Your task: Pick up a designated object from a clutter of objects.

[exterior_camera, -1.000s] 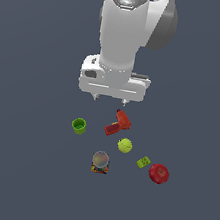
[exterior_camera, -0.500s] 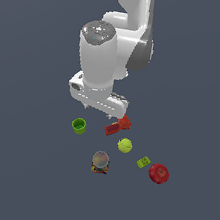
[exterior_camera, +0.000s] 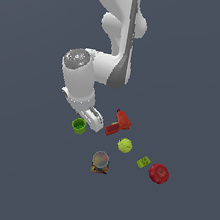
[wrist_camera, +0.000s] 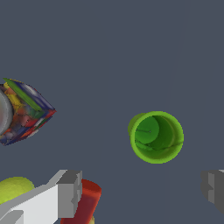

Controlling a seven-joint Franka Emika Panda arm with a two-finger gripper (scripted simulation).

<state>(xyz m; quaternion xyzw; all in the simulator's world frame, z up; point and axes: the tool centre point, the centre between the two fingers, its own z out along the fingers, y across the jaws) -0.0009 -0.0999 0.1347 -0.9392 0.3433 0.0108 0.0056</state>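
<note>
I see the cup (wrist_camera: pixel 156 137) standing upright on the dark grey tabletop (exterior_camera: pixel 197 86), a round bright green shell with a smooth, hollow inside and a thin rim; no writing on it. In the exterior view it (exterior_camera: pixel 79 125) sits at that view's left end of the clutter, just beside the lower end of my hand (exterior_camera: pixel 93 120). In the wrist view the hand (wrist_camera: pixel 142 192) is spread wide, its two grey blocky fingers (wrist_camera: pixel 70 193) well apart, nothing between them, and the cup lies apart from both, beyond the gap.

Next out is the drill (exterior_camera: pixel 118 123), glossy red and angular, toward the exterior view's right of the cup; in the wrist view a rounded red part of it (wrist_camera: pixel 84 203) shows behind one finger. Past it lies the ball (exterior_camera: pixel 124 145), yellow-green and matte. The can (exterior_camera: pixel 100 161) stands nearer the camera, silver top up, its wrap a busy mix of red, blue, yellow and green (wrist_camera: pixel 24 111); I cannot read any brand on it. Furthest toward the exterior view's right are the small green block (exterior_camera: pixel 143 162) and the shiny red apple (exterior_camera: pixel 158 173), close together.
</note>
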